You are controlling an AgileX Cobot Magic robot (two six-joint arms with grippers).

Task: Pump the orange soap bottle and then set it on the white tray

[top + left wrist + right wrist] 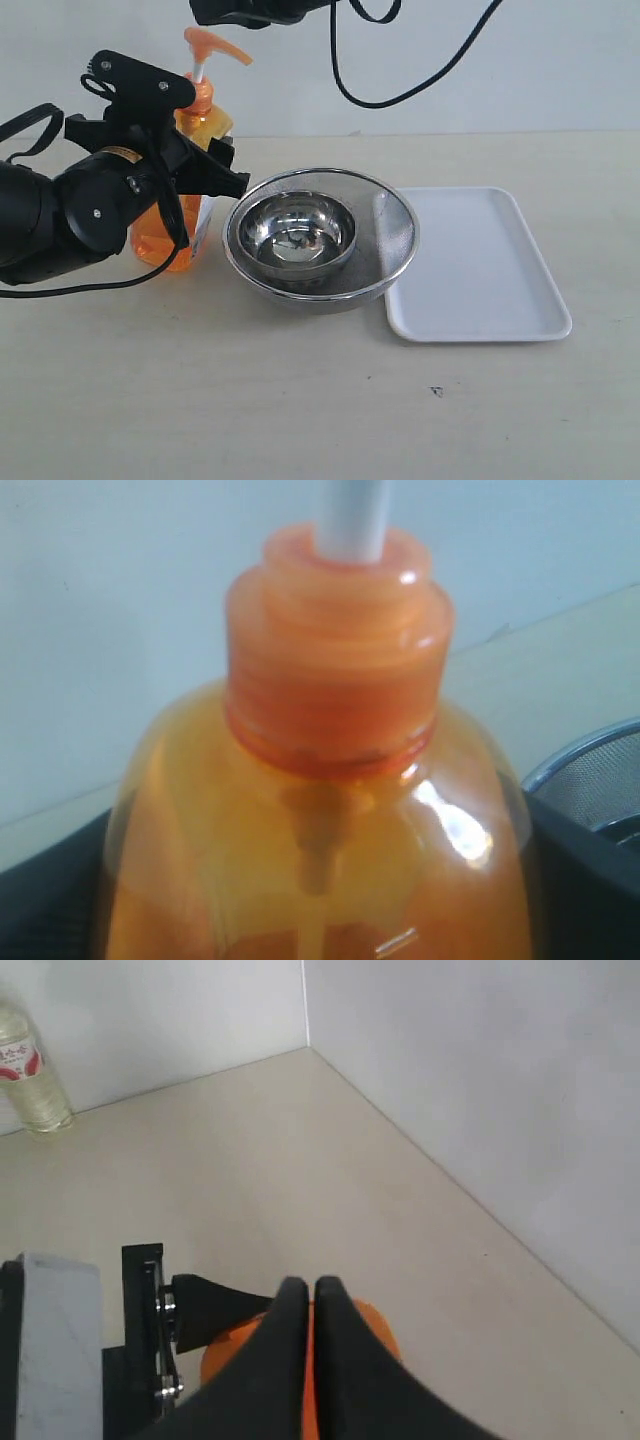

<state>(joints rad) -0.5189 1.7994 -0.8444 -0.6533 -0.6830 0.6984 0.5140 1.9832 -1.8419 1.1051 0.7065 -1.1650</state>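
The orange soap bottle (204, 122) stands upright on the table at the left, its orange pump head (214, 46) raised on a white stem. My left gripper (207, 142) is shut on the bottle's body just under the neck. In the left wrist view the bottle (330, 810) fills the frame, with a dark finger (585, 875) at each side. My right gripper (305, 1288) is shut and empty, and hangs just above the pump head (378, 1332). The white tray (480, 265) lies empty at the right.
A steel mesh bowl (395, 235) with a smaller steel bowl (298, 232) inside it sits between bottle and tray, touching the tray's left edge. Its rim (590, 765) shows close to the left gripper. A clear plastic bottle (30, 1070) stands far off by the wall.
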